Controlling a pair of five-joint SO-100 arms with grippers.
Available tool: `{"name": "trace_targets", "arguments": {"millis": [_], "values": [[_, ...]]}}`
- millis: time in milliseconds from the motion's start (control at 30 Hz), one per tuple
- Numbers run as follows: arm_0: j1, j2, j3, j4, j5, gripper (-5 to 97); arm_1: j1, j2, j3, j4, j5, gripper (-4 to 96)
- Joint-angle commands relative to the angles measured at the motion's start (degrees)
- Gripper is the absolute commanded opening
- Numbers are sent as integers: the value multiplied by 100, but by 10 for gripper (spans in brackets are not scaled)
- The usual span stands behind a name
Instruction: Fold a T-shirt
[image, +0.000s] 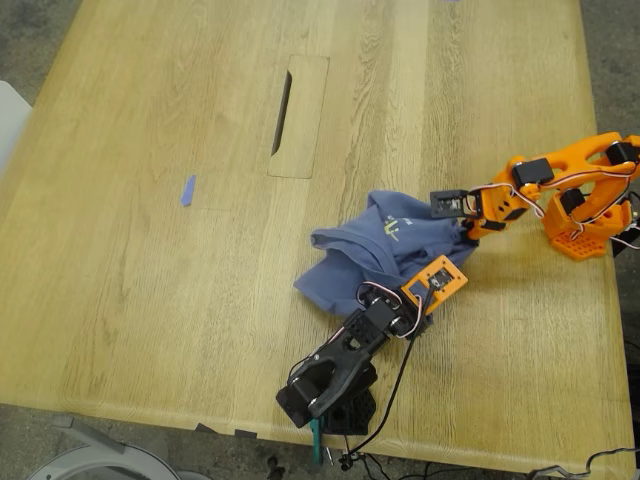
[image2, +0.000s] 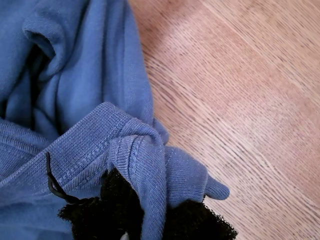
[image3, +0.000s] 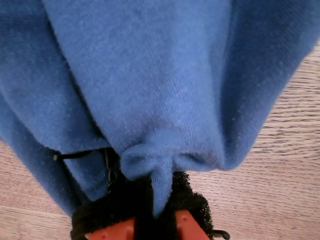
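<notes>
Both my first gripper (image2: 145, 220) and my second gripper (image3: 152, 220) are clamped on the bunched T-shirt (image: 375, 250) — a blue tape scrap (image: 187, 190) lies well apart toward the exterior view's left, unseen by either wrist view.

even, soft overhead light on the wooden table (image: 150, 300), shadows faint. exterior view slightly grainy, corners dim. both wrist views sharp on cloth weave; pale sheen streaks across the first's wood.

My first tool (image2: 145, 220) pinches a stitched hem of the T-shirt (image2: 90, 100), cloth bunched over the black pads; bare wooden desk (image2: 240, 90) beside.
</notes>
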Motion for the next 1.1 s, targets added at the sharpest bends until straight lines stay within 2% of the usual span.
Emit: {"name": "trace_targets", "arguments": {"millis": [0, 200, 267, 367, 467, 567, 667, 867, 1067], "values": [[246, 167, 44, -167, -53, 0, -53, 290, 272, -185, 9, 3], [343, 149, 316, -404, -53, 2, -299, 580, 940, -615, 149, 7], [404, 141, 387, -413, -193, 14, -360, 659, 1107, -703, 202, 65], [571, 141, 466, -466, -413, 181, -404, 765, 1283, -686, 272, 184], [729, 176, 519, -545, -949, 411, -457, 853, 1415, -721, 352, 258], [826, 167, 545, -659, -1310, 548, -510, 923, 1441, -729, 404, 292], [826, 220, 589, -694, -1441, 654, -483, 967, 1397, -712, 413, 308], [694, 281, 492, -580, -1503, 761, -299, 967, 1020, -501, 334, 321], [220, 281, 26, -97, -1266, 779, -149, 844, 44, 308, 290, 321]]}}
